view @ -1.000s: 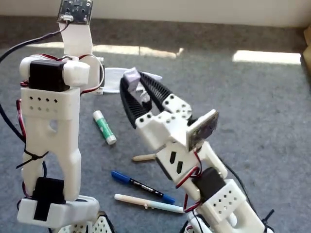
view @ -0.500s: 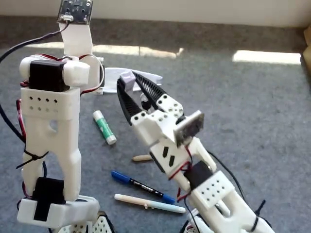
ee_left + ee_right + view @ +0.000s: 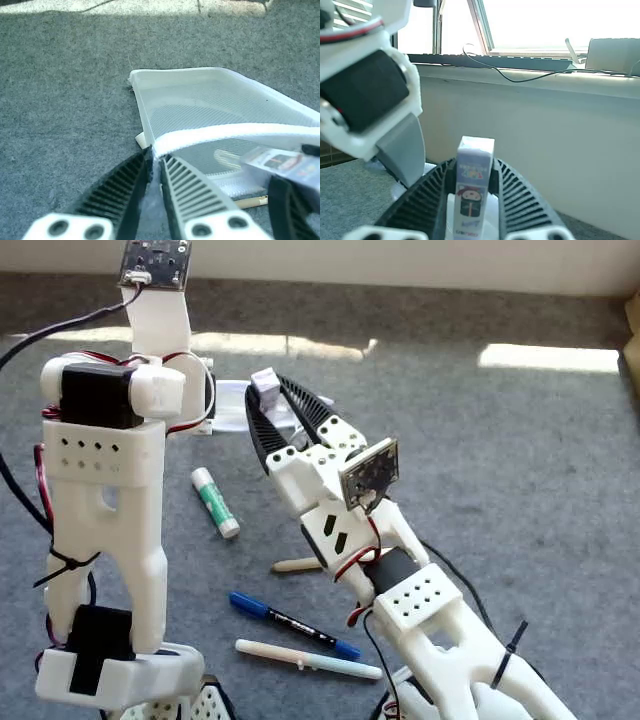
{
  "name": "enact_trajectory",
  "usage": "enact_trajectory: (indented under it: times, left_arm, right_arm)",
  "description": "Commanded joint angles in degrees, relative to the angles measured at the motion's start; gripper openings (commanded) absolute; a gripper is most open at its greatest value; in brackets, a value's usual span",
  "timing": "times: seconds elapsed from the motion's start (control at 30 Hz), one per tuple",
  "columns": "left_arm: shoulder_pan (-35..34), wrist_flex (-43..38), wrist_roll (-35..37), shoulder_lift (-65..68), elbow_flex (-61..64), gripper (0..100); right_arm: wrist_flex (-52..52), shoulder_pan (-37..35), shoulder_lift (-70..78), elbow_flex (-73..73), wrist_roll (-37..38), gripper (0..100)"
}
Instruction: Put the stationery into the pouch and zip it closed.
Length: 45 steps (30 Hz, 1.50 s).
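Note:
The white mesh pouch [image 3: 215,105] hangs above the grey carpet, its mouth held up by my left gripper [image 3: 155,159], which is shut on the rim. My right gripper [image 3: 268,392] is shut on a small printed box [image 3: 265,382], upright between the black fingers [image 3: 517,200]. In the left wrist view that box [image 3: 280,162] hangs right at the pouch's open mouth. A pale item [image 3: 225,157] shows through the mesh. On the carpet lie a green glue stick [image 3: 215,502], a blue pen [image 3: 293,624], a white pen [image 3: 308,659] and a wooden stick [image 3: 297,564].
The tall white left arm [image 3: 105,500] stands at the left, close beside the right gripper. The right arm [image 3: 420,620] stretches in from the lower right, over the pens. Open carpet lies to the right. A pale wall runs along the far side.
The right arm has stretched farther forward, carrying the box a little down and away toward the pouch; its wrist camera swung left. The left arm has kept still.

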Motion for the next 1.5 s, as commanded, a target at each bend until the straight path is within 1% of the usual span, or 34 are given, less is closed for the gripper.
enact_trajectory:
  times: [0.0,0.17,0.53,0.57,0.63,0.7,0.73,0.83,1.0,1.1,1.33,1.47]
  left_arm:
    - [-0.6,-0.3,0.2,-0.4,-0.4,1]
    - [-0.6,-0.3,0.2,-0.4,-0.4,1]
    - [-0.6,-0.3,0.2,-0.4,-0.3,1]
    - [-0.6,-0.3,0.2,-0.4,-0.3,1]
    - [-0.6,-0.4,0.2,-0.4,-0.3,1]
    - [-0.4,-0.4,0.2,-0.4,-0.3,1]
    - [-0.4,-0.4,0.2,-0.4,-0.3,1]
    - [-0.5,-0.4,0.2,-0.4,-0.3,1]
    - [-0.4,-0.4,0.2,-0.4,-0.3,1]
    - [-0.4,-0.4,0.3,-0.4,-0.3,1]
    - [-0.6,-0.3,0.4,-0.4,-0.3,1]
    - [-1.8,-0.3,0.4,-0.4,-0.3,1]
  right_arm:
    - [-1.5,0.7,1.2,-4.7,0.3,0.5]
    - [-1.5,0.5,3.5,-4.5,0.3,0.5]
    - [-1.0,0.6,3.4,-1.0,0.6,0.7]
    - [-0.9,0.6,3.4,-1.0,0.6,1.3]
    - [0.0,0.6,3.4,-1.0,0.6,6.3]
    - [4.0,0.3,3.4,-1.3,0.4,12.9]
    - [6.4,0.3,3.3,-1.5,0.3,14.4]
    - [11.6,-0.7,0.6,-1.5,0.3,13.7]
    - [16.1,-2.4,-8.0,-1.1,0.3,12.3]
    - [21.7,-2.9,-11.6,-1.4,0.3,12.3]
    - [32.9,-3.3,-13.8,-2.1,0.4,12.3]
    - [41.9,-3.6,-14.0,-6.4,0.2,12.3]
